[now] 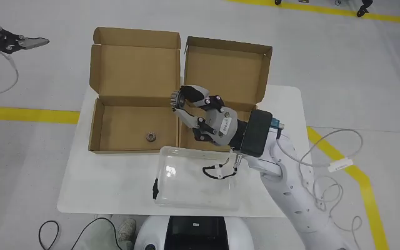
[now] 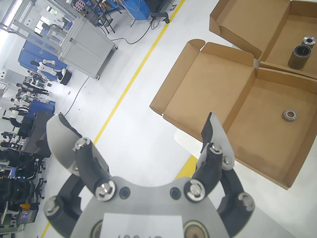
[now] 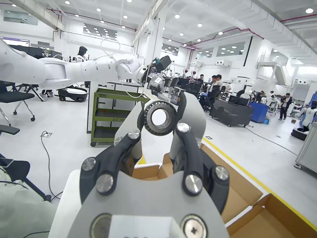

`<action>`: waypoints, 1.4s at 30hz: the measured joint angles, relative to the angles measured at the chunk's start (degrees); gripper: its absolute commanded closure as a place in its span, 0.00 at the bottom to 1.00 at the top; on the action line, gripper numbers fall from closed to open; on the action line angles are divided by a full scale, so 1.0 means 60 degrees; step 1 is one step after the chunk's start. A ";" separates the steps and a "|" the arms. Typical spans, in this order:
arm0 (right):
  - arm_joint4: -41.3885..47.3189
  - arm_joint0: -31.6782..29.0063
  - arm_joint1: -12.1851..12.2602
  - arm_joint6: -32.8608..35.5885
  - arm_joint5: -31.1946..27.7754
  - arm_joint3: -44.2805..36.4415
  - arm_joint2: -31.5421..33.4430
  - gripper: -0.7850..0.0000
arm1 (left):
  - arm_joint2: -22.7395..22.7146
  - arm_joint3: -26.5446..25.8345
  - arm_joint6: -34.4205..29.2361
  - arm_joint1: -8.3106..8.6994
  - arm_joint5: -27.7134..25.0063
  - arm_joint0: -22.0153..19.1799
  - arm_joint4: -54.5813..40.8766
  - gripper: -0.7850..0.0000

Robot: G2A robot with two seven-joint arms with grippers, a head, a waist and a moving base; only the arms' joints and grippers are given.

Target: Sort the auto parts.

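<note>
My right gripper [image 3: 160, 115] is shut on a steel bearing ring [image 3: 160, 118]. In the top view that gripper [image 1: 181, 100] holds the ring [image 1: 177, 99] in the air over the seam between two open cardboard boxes. The left box [image 1: 122, 128] holds one small bearing [image 1: 150, 135], also visible from the left wrist [image 2: 289, 115]. In the right box [image 2: 279, 50] stand a dark cylinder [image 2: 299, 56] and a metal sleeve [image 2: 309, 40]. My left gripper [image 2: 135, 122] is open with nothing in it, out over the floor beyond the table's left side [image 1: 25, 41].
A clear plastic bin [image 1: 197, 178] sits at the front of the white table [image 1: 87, 187], partly under the right arm. Both box lids [image 1: 225, 69] stand open at the back. A yellow floor line [image 1: 37, 115] runs past the table.
</note>
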 measured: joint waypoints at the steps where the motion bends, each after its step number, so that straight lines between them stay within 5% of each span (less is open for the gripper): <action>1: 0.0054 0.0043 0.0000 0.0064 0.0006 -0.0054 0.0035 1.00 | 0.0000 0.0000 0.0000 0.0000 0.0000 0.0000 0.0000 0.00; 17: -0.0061 0.0684 -0.0028 0.1241 0.0223 -0.0460 0.0087 1.00 | 0.0000 0.0000 0.0000 0.0000 0.0000 0.0000 0.0000 0.00; 34: -0.1449 0.0639 -0.0148 0.2671 -0.0321 0.1690 -0.1708 1.00 | 0.0000 0.0000 0.0000 0.0000 0.0000 0.0000 0.0000 0.00; 42: -0.2041 0.0829 -0.0285 0.3869 0.0218 0.2950 -0.2369 1.00 | 0.0000 0.0000 0.0000 0.0000 0.0000 0.0000 0.0000 0.00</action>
